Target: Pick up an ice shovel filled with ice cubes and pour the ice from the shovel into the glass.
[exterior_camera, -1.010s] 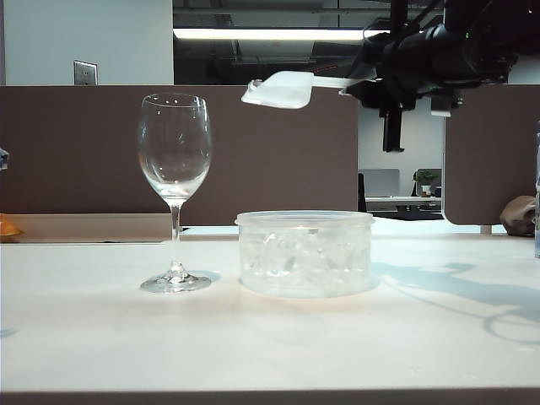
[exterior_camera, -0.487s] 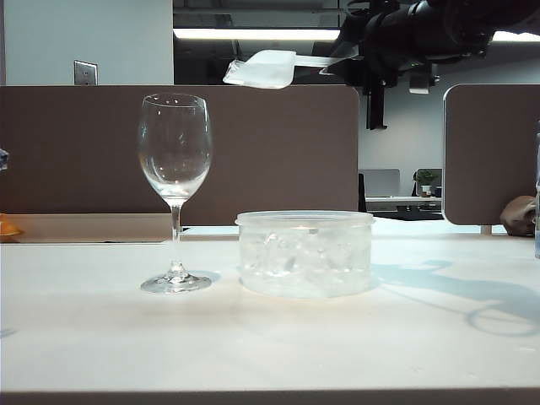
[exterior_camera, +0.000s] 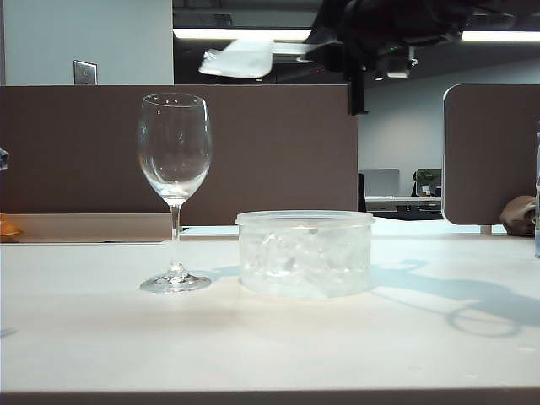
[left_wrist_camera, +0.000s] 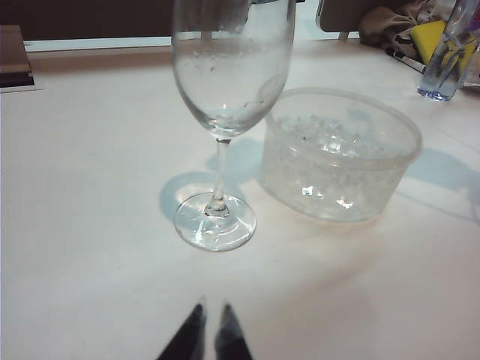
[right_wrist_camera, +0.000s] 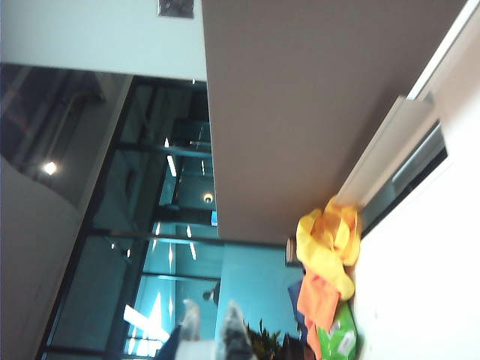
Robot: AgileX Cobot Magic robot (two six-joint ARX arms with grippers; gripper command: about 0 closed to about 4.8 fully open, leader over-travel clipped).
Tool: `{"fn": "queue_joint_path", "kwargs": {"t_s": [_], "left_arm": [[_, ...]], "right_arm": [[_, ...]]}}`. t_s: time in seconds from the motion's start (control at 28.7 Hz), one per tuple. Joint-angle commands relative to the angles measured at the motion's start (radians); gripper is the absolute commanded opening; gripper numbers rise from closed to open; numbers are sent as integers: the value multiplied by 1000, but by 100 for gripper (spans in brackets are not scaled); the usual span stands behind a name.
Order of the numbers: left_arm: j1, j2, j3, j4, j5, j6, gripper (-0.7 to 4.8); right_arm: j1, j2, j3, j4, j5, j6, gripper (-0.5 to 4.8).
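Observation:
The glass [exterior_camera: 175, 152] stands upright on the white table [exterior_camera: 270, 337], and I see no ice in its bowl [left_wrist_camera: 229, 67]. High above it and a little to its right hangs the ice shovel [exterior_camera: 240, 59], roughly level. My right gripper [exterior_camera: 325, 46] is shut on its thin handle [right_wrist_camera: 201, 351]. From this low angle I cannot tell whether the scoop holds ice. Ice cubes [exterior_camera: 295, 257] fill the round tub [left_wrist_camera: 341, 154] beside the glass. My left gripper [left_wrist_camera: 212, 315] is shut and empty, low over the table short of the glass foot.
A brown partition [exterior_camera: 278, 152] runs behind the table. A clear bottle [left_wrist_camera: 450, 52] and a yellow item [left_wrist_camera: 427, 37] sit beyond the tub. Yellow and orange cloths [right_wrist_camera: 330, 247] and a green packet [right_wrist_camera: 341, 337] lie at the table's far edge.
My right gripper has carried the ice shovel up and to the left, from over the tub to just right of the glass rim. The left arm and the glass have not moved.

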Motion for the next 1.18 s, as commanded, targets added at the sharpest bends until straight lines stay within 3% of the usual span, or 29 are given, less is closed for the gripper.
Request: {"fn": "queue_joint_path", "kwargs": {"t_s": [0.03,1.18], "left_arm": [[1,1,2,13,3,1,30],[1,1,2,13,3,1,30]], "right_arm": [[19,-4,13,-6,2,-31,-3],[88,45,118,-138,24,-350,-2]]}}
